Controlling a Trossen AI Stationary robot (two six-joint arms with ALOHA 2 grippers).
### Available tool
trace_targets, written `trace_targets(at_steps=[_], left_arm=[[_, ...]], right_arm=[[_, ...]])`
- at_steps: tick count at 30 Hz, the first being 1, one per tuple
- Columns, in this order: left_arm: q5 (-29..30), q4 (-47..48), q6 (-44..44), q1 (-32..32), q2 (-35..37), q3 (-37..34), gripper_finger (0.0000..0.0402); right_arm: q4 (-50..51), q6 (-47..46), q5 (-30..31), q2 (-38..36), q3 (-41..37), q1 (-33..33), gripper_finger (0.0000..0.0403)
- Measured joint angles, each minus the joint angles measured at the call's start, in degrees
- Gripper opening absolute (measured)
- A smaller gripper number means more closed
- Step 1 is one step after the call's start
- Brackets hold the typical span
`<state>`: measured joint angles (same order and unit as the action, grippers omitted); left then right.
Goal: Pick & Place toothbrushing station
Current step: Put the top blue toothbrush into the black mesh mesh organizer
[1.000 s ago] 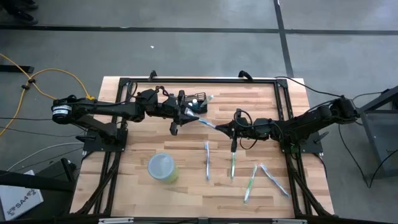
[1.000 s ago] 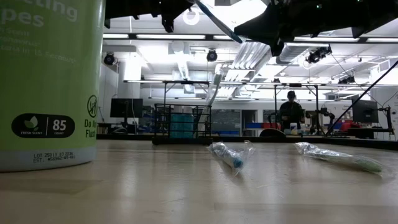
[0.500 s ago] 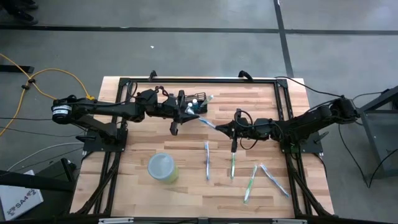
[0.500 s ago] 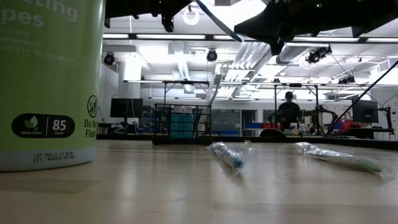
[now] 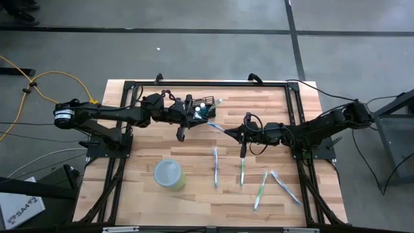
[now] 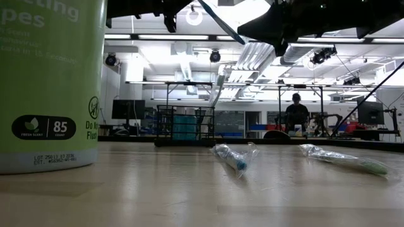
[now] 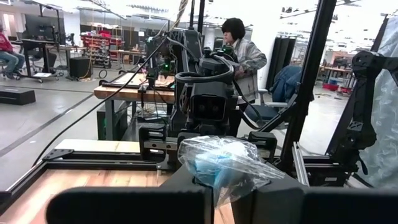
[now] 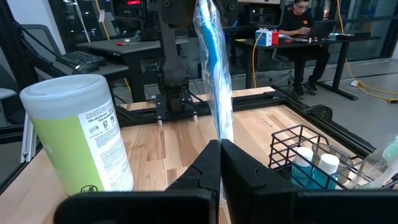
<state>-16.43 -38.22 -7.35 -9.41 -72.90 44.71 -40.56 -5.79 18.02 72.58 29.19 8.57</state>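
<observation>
While left tool (image 5: 197,115) pinches wrapped brush, wipes tub (image 6: 49,82) reads "85", "fresh scent"

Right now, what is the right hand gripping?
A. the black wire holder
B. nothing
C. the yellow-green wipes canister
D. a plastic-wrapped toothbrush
D: the right hand is shut on a plastic-wrapped toothbrush, which stands up from between its fingers; the wipes canister and the black wire holder sit apart on the table.
</observation>
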Motion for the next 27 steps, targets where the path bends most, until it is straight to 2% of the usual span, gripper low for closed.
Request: trace_targets(at_steps=[22, 27], left_arm=[[0.1, 0.0, 0.0, 0.0, 0.0, 0.0, 0.0010], [0.3, 0.0, 0.2, -0.1, 0.0, 0.0, 0.0010]], right_arm=[[0.0, -0.4, -0.2, 0.0, 0.0, 0.0, 0.0003], [0.0, -0.1, -0.4, 0.0, 0.0, 0.1, 0.0018]])
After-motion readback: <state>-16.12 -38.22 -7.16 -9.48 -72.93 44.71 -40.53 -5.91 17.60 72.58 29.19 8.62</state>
